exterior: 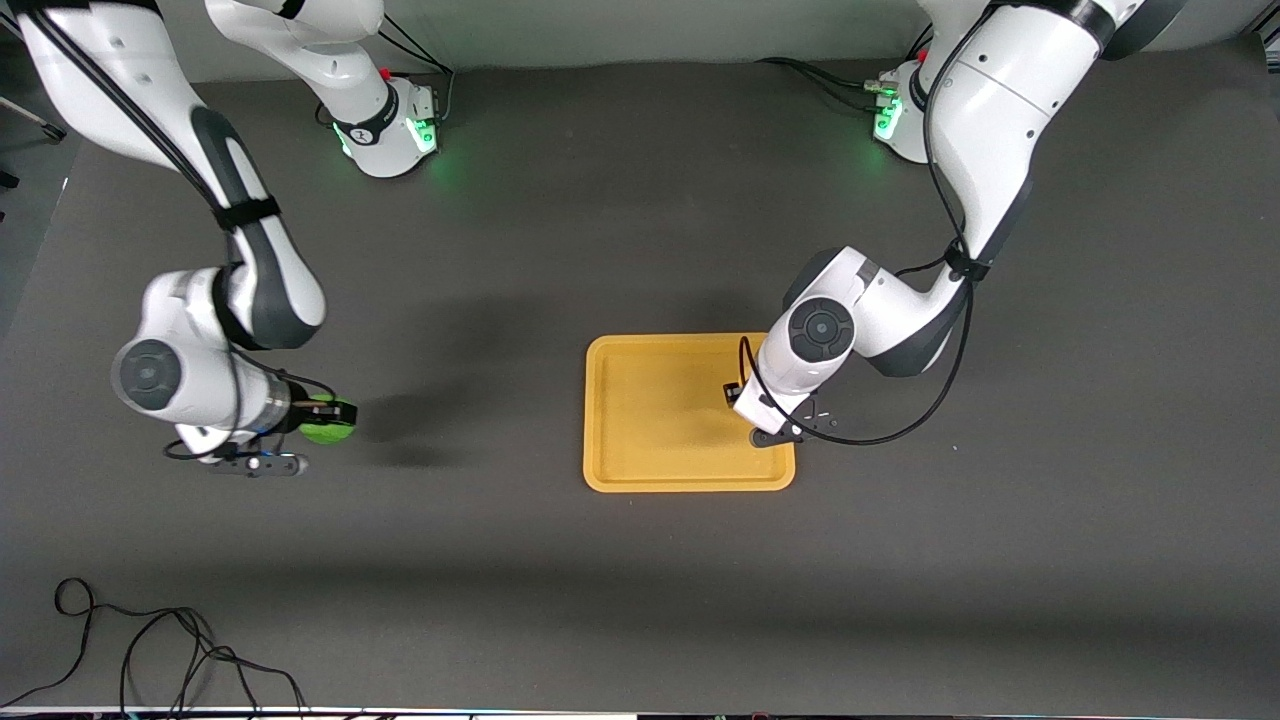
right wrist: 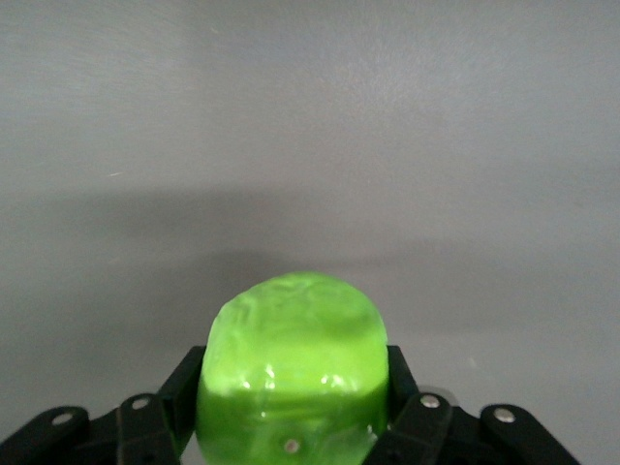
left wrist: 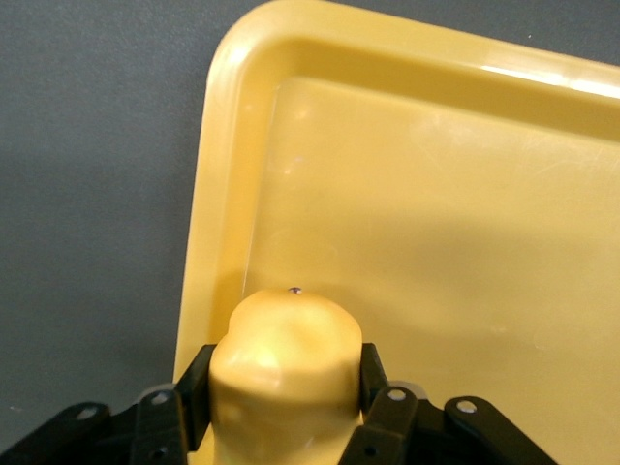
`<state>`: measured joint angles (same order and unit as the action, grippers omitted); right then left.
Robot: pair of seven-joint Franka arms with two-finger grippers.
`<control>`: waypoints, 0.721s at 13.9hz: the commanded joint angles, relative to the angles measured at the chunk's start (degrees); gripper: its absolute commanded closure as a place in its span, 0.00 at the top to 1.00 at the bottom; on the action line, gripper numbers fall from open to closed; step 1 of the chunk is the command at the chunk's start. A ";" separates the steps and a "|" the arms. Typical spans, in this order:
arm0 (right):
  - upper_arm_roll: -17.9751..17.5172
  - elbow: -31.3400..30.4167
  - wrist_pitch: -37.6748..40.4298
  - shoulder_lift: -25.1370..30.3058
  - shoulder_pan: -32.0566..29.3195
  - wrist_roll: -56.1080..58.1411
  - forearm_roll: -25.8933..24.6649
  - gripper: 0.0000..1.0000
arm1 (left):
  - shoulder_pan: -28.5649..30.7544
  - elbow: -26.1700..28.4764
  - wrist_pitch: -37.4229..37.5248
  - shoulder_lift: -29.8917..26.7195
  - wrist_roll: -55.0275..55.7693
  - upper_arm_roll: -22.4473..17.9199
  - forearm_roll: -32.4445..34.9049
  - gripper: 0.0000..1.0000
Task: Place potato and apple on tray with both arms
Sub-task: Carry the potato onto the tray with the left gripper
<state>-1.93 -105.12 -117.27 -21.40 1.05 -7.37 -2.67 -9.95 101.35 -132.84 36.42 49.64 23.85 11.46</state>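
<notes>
The left gripper pinches the potato over the tray at mid-table, so release looks next. The right gripper, fingers clamped on the apple toward the right arm's end of the table, must carry it over to the tray.

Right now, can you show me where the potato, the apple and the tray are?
potato [left wrist: 286, 354], left wrist view, its rounded top between the left pincer's fingers.
apple [right wrist: 291, 363], right wrist view, its green front face.
tray [exterior: 640, 415], front view, its bare floor.
</notes>
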 commanded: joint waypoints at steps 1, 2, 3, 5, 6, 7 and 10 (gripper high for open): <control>0.09 7.11 7.13 -0.13 2.81 -1.77 0.73 0.27 | -1.21 -1.07 -1.18 0.93 1.95 -0.74 1.28 0.39; 0.09 7.99 7.05 -0.22 3.77 -3.34 2.48 0.27 | -1.39 -1.07 -1.45 1.20 1.95 -0.74 1.28 0.40; 0.09 9.22 7.05 -0.57 5.17 -5.27 4.76 0.27 | -1.39 -1.15 -1.54 1.46 1.95 -0.74 1.37 0.43; 0.09 11.77 6.79 -1.18 9.03 -9.05 5.92 0.27 | -1.48 -1.15 -1.72 1.99 1.87 -0.83 1.37 0.46; 0.09 13.35 6.61 -1.79 11.32 -9.59 6.62 0.27 | -1.48 -1.15 -1.72 2.08 1.87 -1.26 2.76 0.46; 0.09 15.97 6.53 -3.19 13.86 -11.16 8.80 0.27 | -1.48 -1.15 -1.80 2.17 1.95 -1.27 4.34 0.54; 0.26 24.15 6.44 -9.51 21.51 -22.47 9.79 0.27 | -1.39 -1.59 -1.72 2.61 1.78 -1.53 5.14 1.00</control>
<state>-2.47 -88.73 -111.47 -24.79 18.24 -23.21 6.16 -10.30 101.31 -134.55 38.40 49.82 23.20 14.88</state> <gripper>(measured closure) 0.238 0.220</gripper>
